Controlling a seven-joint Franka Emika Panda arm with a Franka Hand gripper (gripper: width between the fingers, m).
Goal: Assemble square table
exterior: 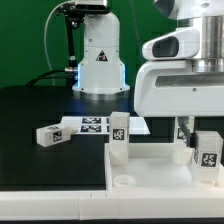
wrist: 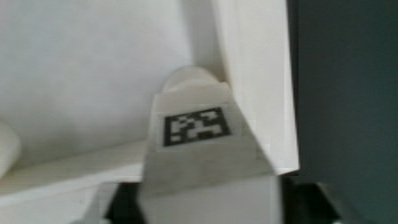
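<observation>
At the exterior view's right end of the white plastic square tray-like tabletop (exterior: 150,176), the white two-finger gripper (exterior: 195,140) hangs low over the rim. A short chunky white leg bearing a black-and-white tag (exterior: 208,152) sits between its jaws. Wrist view: same leg (wrist: 196,130) fills the gap, one jaw on each side. Can't tell whether the jaws are biting or only bracketing it, since the contact line isn't visible. Treat the grip as unconfirmed.

That leg stands upright at the tabletop's corner. A second tagged leg (exterior: 119,135) stands upright at the tabletop's far corner on the exterior view's left. A third leg (exterior: 48,135) lies on its side on the black table (exterior: 30,110), well apart from the tabletop and out past that same corner.

Handling, my read:
- Material: hard moulded plastic, light and stiff. It shouldn't deform under squeeze.
- Surface: smooth faces (expect slip if torque goes up).
- Grip: take it across the flat sides, mid-height or higher. Leave the lower end free for the round socket and keep the axis vertical.
</observation>
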